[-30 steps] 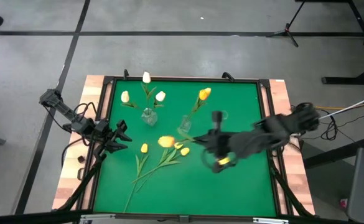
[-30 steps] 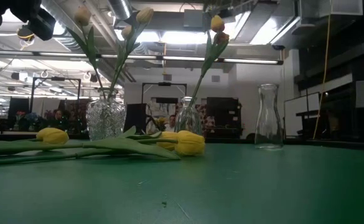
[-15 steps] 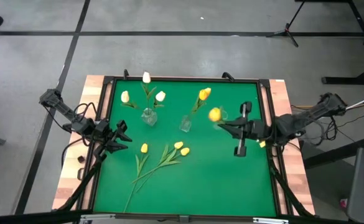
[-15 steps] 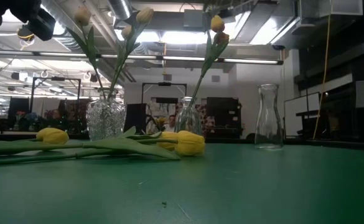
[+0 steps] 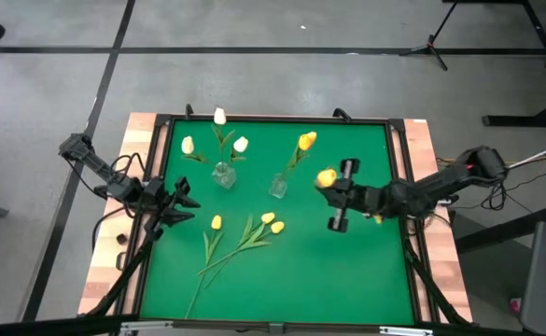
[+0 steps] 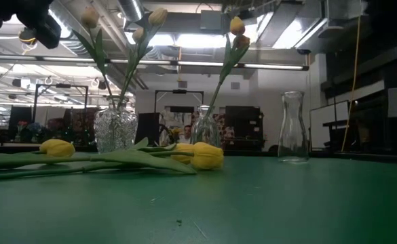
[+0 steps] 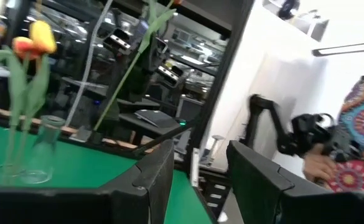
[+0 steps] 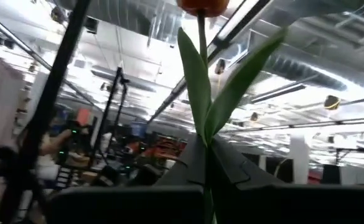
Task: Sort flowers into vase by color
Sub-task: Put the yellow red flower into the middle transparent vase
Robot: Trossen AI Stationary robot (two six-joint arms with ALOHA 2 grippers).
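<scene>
My right gripper (image 5: pixel 334 189) is shut on an orange-yellow tulip (image 5: pixel 326 177) above the table's right half, close to the slim vase. That slim vase (image 5: pixel 278 187) holds two orange-yellow tulips (image 5: pixel 306 141). A cut-glass vase (image 5: pixel 223 175) holds three white tulips (image 5: pixel 241 144). An empty bottle vase (image 6: pixel 292 127) stands to their right in the low view. Three yellow tulips (image 5: pixel 268 220) lie on the green mat on their sides. My left gripper (image 5: pixel 181 200) waits open at the table's left edge. My right gripper pinches the tulip's green stem (image 8: pixel 205 163) between its two fingers, just below where the leaves branch off. The fingers come from the table's right side, slanting upward. The tulip stands beyond the fingers with its head (image 8: pixel 203 5) up, lifted clear of the table.
The green mat (image 5: pixel 347 271) has free room on its near right part. A dark frame (image 5: pixel 273 119) runs round the mat, with wooden table edges beyond it. The three lying tulips stretch their stems toward the near left (image 5: pixel 203 275).
My right gripper has carried the tulip away from the lying flowers at the table's middle toward the right and far side, then back a little toward the vases. It has sunk lower and tipped its fingers upward, so the tulip now stands head up. It has stayed shut.
</scene>
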